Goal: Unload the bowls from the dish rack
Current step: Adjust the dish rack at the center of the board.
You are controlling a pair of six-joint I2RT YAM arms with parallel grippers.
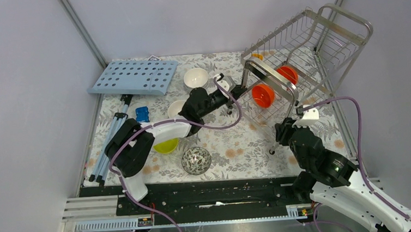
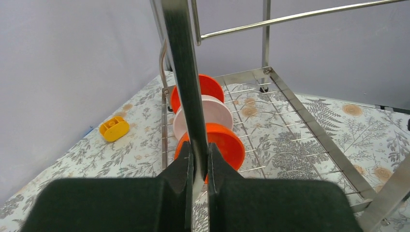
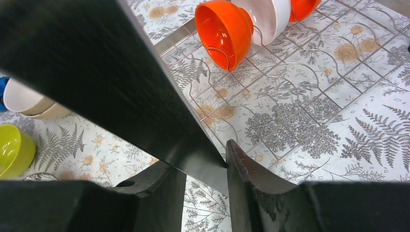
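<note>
The dish rack [image 1: 318, 34] of shiny steel wire stands at the back right and leans in the top view. On its lower tier stand two orange-red bowls [image 1: 263, 95] [image 1: 287, 74] with a white bowl [image 2: 212, 113] between them. My left gripper [image 2: 199, 162] is shut on an upright flat bar [image 2: 181, 58] of the rack's left end. My right gripper [image 3: 205, 166] is shut on a flat frame bar [image 3: 121, 72] at the rack's near corner. On the mat lie a white bowl [image 1: 195, 77], a cream one [image 1: 176, 108], a lime-green one [image 1: 166, 146] and a speckled one [image 1: 196, 160].
A light-blue perforated board [image 1: 134, 77] leans at the back left, with a small blue block [image 1: 142, 114] in front of it. A folded blue-and-white stand [image 1: 107, 147] lies along the mat's left edge. A yellow-orange clip [image 2: 114, 128] lies beside the rack.
</note>
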